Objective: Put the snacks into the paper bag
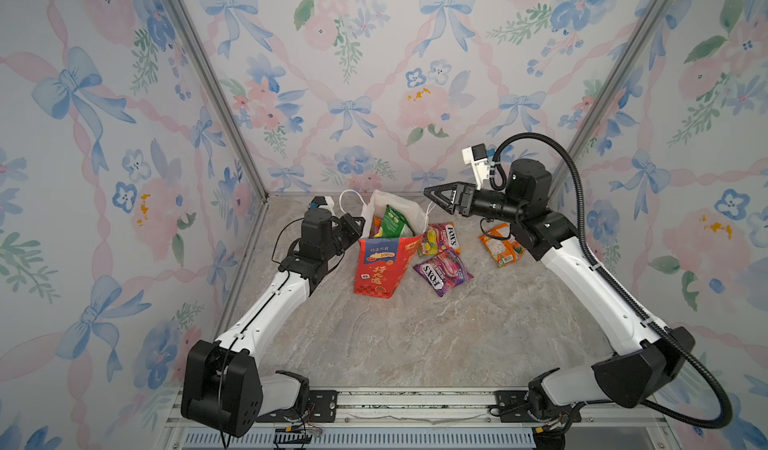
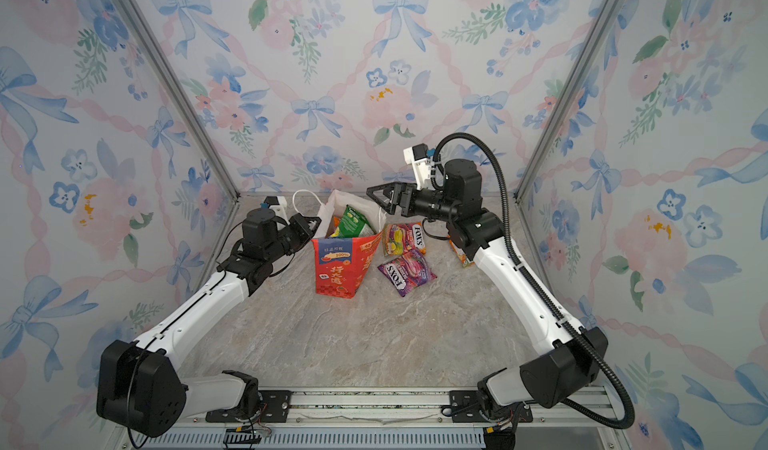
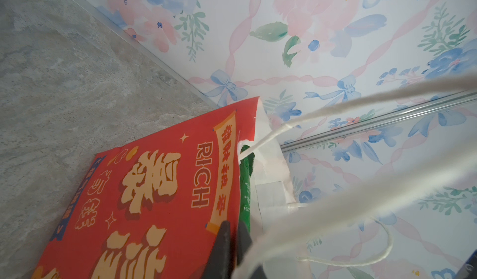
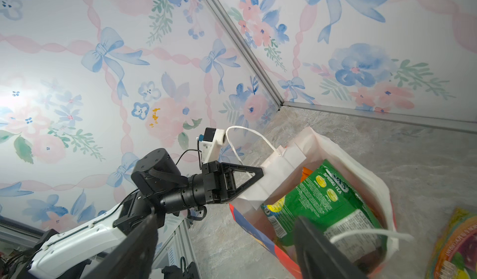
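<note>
Marble table carried the red bag, which stood upright with its mouth open. Left gripper was at the bag's left rim, jaws together and clamped on that rim; the left wrist view showed both fingers pinching the paper edge. Right gripper hovered above the bag's back right rim, jaws wide apart and empty. In the right wrist view the bag's mouth sat just beyond the open jaws. Green packet stuck out of the bag's mouth, below the right jaws and clear of them. Purple packet and red-yellow packet lay flat just right of the bag. Orange packet lay further right of the bag, partly under the right arm.
</note>
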Controlling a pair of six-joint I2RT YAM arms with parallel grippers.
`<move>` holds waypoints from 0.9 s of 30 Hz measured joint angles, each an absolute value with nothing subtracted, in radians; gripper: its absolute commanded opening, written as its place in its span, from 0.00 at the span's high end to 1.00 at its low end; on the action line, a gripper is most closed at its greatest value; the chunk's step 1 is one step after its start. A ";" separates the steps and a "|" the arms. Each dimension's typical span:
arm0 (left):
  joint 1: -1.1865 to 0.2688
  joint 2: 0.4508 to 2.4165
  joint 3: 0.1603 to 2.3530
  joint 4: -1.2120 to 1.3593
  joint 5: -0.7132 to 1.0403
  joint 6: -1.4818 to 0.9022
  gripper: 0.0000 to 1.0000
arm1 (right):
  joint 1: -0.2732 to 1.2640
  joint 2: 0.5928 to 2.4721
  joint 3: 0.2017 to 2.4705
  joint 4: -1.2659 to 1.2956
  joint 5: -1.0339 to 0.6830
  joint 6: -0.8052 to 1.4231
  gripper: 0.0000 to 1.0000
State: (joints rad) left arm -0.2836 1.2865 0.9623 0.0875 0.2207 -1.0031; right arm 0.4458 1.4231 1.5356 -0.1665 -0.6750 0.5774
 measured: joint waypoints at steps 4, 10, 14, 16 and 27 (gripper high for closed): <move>-0.281 1.277 0.952 0.087 0.218 -1.003 0.90 | 0.452 1.381 1.475 -0.181 -0.669 0.571 0.15; -0.281 1.272 0.948 0.088 0.217 -1.003 0.90 | 0.462 1.377 1.369 -0.218 -0.657 0.572 0.15; -0.281 1.272 0.947 0.088 0.217 -1.003 0.90 | 0.468 1.377 1.345 -0.221 -0.654 0.572 0.15; -0.281 1.272 0.947 0.088 0.217 -1.003 0.90 | 0.468 1.378 1.342 -0.216 -0.654 0.572 0.15; -0.281 1.272 0.947 0.088 0.217 -1.003 0.90 | 0.466 1.494 1.342 -0.105 -0.662 0.591 0.15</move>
